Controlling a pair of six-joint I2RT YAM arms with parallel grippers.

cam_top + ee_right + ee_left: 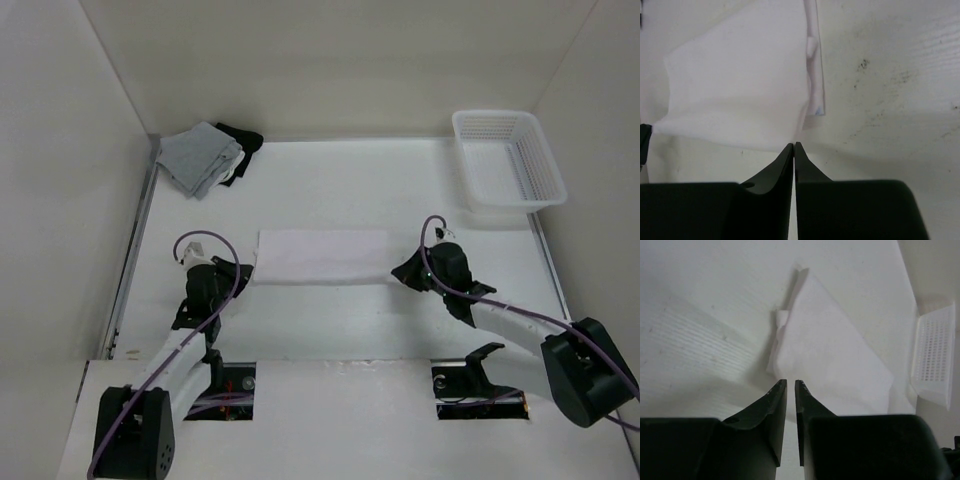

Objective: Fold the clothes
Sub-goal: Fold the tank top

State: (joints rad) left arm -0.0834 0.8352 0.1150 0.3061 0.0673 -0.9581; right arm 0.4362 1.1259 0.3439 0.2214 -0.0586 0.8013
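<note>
Black left gripper point(791, 384), jaws a narrow slit apart, sits at the left end of the white top point(322, 256). The top lies on the table point(330, 325) as a folded strip, long axis left to right. The right gripper point(794, 145), all but pressed together, sits at its right end. Only the right pinches cloth, and both are equally near.

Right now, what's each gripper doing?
Left gripper: slightly open at the edge of the white top, nothing seen between the jaws.
Right gripper: hairline slit at the white top's edge; pinching cloth.

Left gripper point(790, 382) slightly parted, right gripper point(794, 144) closed
</note>
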